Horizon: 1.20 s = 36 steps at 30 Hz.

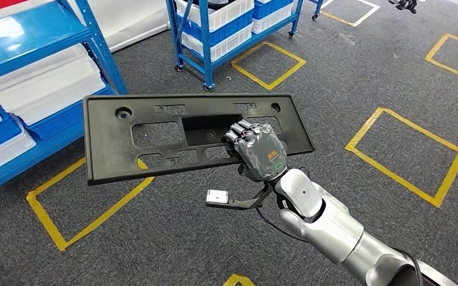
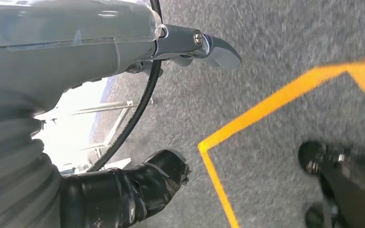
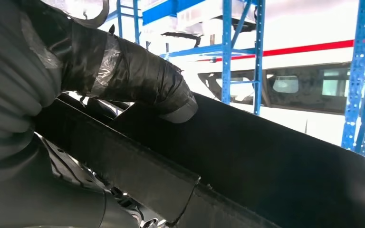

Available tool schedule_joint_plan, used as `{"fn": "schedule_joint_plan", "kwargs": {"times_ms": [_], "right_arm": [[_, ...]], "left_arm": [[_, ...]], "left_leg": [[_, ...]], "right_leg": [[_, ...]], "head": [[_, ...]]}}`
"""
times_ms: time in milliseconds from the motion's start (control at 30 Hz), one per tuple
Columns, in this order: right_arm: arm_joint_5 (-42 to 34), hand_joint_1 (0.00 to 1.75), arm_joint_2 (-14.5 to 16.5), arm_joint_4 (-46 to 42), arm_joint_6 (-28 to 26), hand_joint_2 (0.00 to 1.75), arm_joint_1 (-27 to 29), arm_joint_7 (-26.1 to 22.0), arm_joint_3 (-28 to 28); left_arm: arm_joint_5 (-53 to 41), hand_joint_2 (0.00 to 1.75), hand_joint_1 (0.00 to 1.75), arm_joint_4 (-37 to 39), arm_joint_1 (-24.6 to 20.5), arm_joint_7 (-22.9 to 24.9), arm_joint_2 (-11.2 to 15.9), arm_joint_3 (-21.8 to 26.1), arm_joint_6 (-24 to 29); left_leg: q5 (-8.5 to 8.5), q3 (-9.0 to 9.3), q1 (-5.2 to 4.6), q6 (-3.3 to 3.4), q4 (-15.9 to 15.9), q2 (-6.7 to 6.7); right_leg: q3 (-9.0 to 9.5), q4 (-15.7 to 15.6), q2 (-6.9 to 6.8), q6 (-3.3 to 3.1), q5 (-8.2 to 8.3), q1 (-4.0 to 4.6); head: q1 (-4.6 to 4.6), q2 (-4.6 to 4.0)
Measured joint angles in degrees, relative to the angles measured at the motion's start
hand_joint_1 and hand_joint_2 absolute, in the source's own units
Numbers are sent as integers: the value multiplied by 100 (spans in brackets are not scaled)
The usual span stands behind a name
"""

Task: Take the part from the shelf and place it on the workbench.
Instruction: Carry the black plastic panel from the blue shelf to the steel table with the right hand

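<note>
The part is a long flat black plastic panel (image 1: 155, 134) with several cut-outs, held roughly level above the grey carpet in the head view. My right hand (image 1: 258, 152) grips its near edge toward the panel's right end, fingers hooked into a central cut-out. In the right wrist view the tape-wrapped thumb (image 3: 138, 76) presses on the panel's dark face (image 3: 275, 166). My left hand (image 2: 100, 71) hangs beside my body over the floor, its taped thumb (image 2: 138, 190) held apart from the fingers with nothing in it.
Blue shelving with white and blue bins (image 1: 30, 89) stands at the left, and a second wheeled blue rack (image 1: 232, 30) further back. Yellow tape squares (image 1: 408, 152) mark the grey carpet. A dark part of my own base sits on the floor near my left hand.
</note>
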Motion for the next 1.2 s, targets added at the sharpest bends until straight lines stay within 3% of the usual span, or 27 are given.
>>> {"fn": "schedule_joint_plan", "kwargs": {"times_ms": [67,100,167,200,233,267,333,400,467,500,567,633,700,733,767,800,867,933,1000,1067,1133,1200], "right_arm": [[2,175,58,8,-1,175,-51,7,49],[3,175,93,16,-1,175,-73,11,71],[-5,175,142,41,0,175,-92,20,115],[-12,175,160,52,1,175,-92,25,136],[-19,175,169,62,2,175,-92,29,156],[-23,175,175,69,2,175,-92,34,175],[-31,175,179,74,2,175,-93,49,203],[-39,175,189,74,1,175,-92,74,224],[-48,175,194,72,-1,175,-73,89,237],[-51,175,192,68,-2,175,-54,92,239],[-41,175,188,52,-9,175,-26,109,241],[-15,175,191,31,-16,175,13,137,250],[-3,175,194,9,-19,175,93,164,259],[-3,175,195,-1,-20,175,133,175,261],[-3,175,191,-10,-21,175,164,185,259],[-4,175,182,-30,-23,175,184,196,253],[-14,175,155,-94,-32,175,209,213,229],[-29,175,101,-180,-39,175,253,205,169],[-44,175,30,-263,-38,175,307,186,87],[-61,175,-24,-339,-37,175,330,179,22],[-67,175,-53,-391,-25,175,345,185,-10],[-37,175,-89,-434,-9,175,392,199,-17]], "left_arm": [[-1,175,0,17,4,10,7,13,1],[-1,175,0,27,15,14,10,19,2],[1,175,0,40,32,19,15,30,21],[2,175,0,42,36,19,20,36,34],[3,175,0,43,39,9,26,41,46],[2,175,0,43,42,-14,34,44,53],[-3,175,0,44,48,-89,49,45,52],[-13,175,0,51,42,-171,62,44,45],[-35,175,0,59,26,-235,69,35,29],[-50,175,0,63,22,-254,72,27,16],[-85,175,0,69,31,-275,73,7,-4],[-122,175,0,73,49,-275,73,-8,-11],[-165,175,0,76,53,-254,73,-26,-12],[-192,175,0,76,50,-238,73,-42,-9],[-214,175,0,77,48,-219,73,-62,-5],[-230,175,0,78,46,-198,73,-86,-3],[-242,175,0,79,49,-155,73,-124,-9],[-256,175,0,80,41,-113,73,-139,-25],[-280,175,0,82,24,-87,73,-142,-43],[-300,175,0,89,25,-72,73,-144,-58],[-314,175,0,97,40,-55,74,-145,-74],[-330,175,0,101,52,-39,79,-147,-95]], "left_leg": [[-248,-144,30,-41,338,-224],[-444,-304,39,-49,692,-364],[-742,-672,43,-54,1442,-475],[-746,-776,41,-49,1625,-492],[-626,-772,40,-36,1567,-504],[-423,-675,39,-16,1311,-531],[-32,-365,45,41,547,-750],[81,-192,44,81,137,-944],[77,-153,35,115,76,-890],[98,-129,39,145,36,-824],[138,-73,55,217,-51,-673],[140,-51,40,260,-77,-530],[124,-48,31,268,-73,-396],[113,-43,30,263,-69,-331],[98,-34,30,251,-60,-271],[76,-22,30,231,-47,-214],[19,-3,4,168,-6,-118],[-18,16,-21,104,10,-38],[-48,43,-10,50,6,8],[-224,-20,14,7,212,-148],[-597,-314,31,-11,878,-394],[-822,-653,33,-16,1548,-487]], "right_leg": [[10,-36,94,-85,26,-22],[7,-40,141,-113,30,-16],[0,-36,256,-148,31,8],[1,-29,327,-151,30,21],[2,-19,401,-152,29,29],[4,-7,475,-150,26,34],[-7,23,608,-130,17,41],[-54,45,720,-74,23,27],[-87,25,837,10,57,2],[-94,34,806,43,54,2],[-210,285,531,83,-111,24],[-517,922,251,111,-452,12],[-788,1472,198,143,-632,-17],[-795,1492,186,155,-578,-30],[-689,1296,159,160,-433,-39],[-482,918,80,156,-238,-42],[-125,245,-116,111,-10,6],[-35,41,-157,49,2,63],[-33,14,-47,-15,19,57],[-5,-37,55,-95,48,26],[7,-60,173,-154,63,18],[6,-53,306,-172,61,36]], "head": [[-2,1],[-2,1],[-2,0],[-2,0],[-2,0],[-2,0],[0,0],[0,1],[-1,2],[1,2],[7,2],[14,2],[14,2],[14,2],[14,2],[15,2],[14,2],[12,2],[11,2],[11,2],[10,2],[9,2]]}}
